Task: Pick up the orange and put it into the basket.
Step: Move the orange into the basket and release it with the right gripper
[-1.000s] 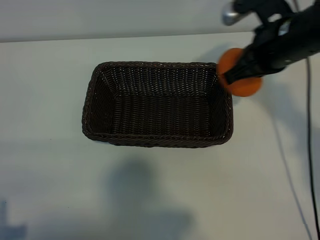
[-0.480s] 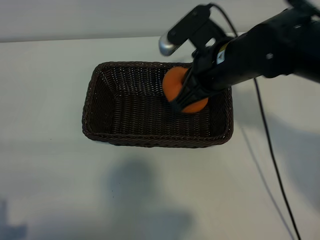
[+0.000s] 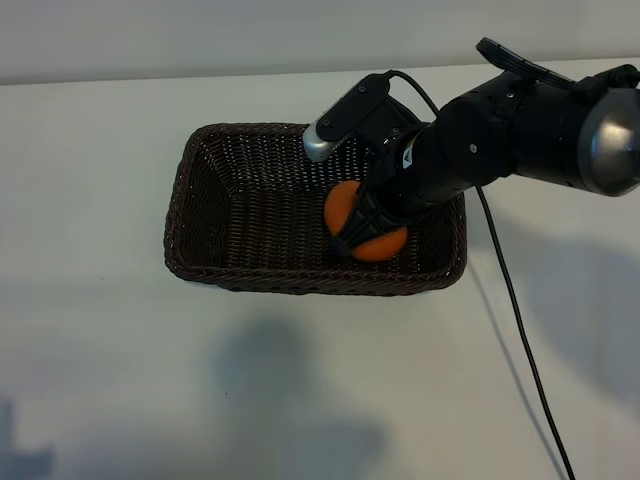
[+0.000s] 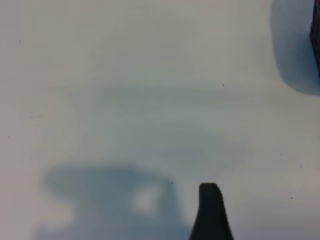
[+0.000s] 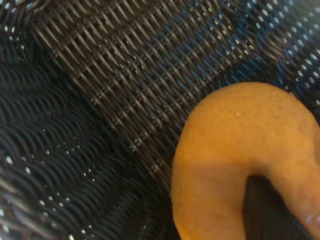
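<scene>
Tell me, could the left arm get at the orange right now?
Probably not: the right gripper is shut on the orange inside the basket, covering it from above, and the left gripper sees only bare table.

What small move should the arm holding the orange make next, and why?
Probably open the right gripper. Its fingers grip the orange low inside the basket, over the woven floor near the right end, so letting go should leave it in the basket.

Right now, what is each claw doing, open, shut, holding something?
Left gripper: jaws open, empty, over bare table.
Right gripper: closed on the orange, inside the basket.
</scene>
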`<action>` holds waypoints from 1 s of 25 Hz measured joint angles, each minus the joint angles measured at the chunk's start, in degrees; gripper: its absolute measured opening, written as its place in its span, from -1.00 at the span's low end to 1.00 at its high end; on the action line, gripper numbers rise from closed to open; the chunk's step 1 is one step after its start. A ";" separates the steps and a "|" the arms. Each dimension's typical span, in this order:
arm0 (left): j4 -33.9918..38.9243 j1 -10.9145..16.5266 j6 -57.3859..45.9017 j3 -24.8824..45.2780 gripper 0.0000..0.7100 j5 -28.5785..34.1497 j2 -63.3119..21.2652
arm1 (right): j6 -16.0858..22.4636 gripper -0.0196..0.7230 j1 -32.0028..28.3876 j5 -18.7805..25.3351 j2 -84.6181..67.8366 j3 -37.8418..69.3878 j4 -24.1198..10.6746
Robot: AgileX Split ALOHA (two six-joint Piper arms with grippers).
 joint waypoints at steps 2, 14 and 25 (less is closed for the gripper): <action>0.00 0.00 0.00 0.00 0.48 0.00 0.00 | 0.00 -0.75 0.00 -0.36 0.49 0.00 0.00; 0.00 0.00 0.00 0.00 0.48 0.00 0.00 | 0.00 -0.44 0.00 -1.59 2.71 0.00 1.98; 0.00 0.00 0.00 0.00 0.48 0.00 0.00 | 0.06 0.97 0.00 -1.91 2.43 -0.12 2.49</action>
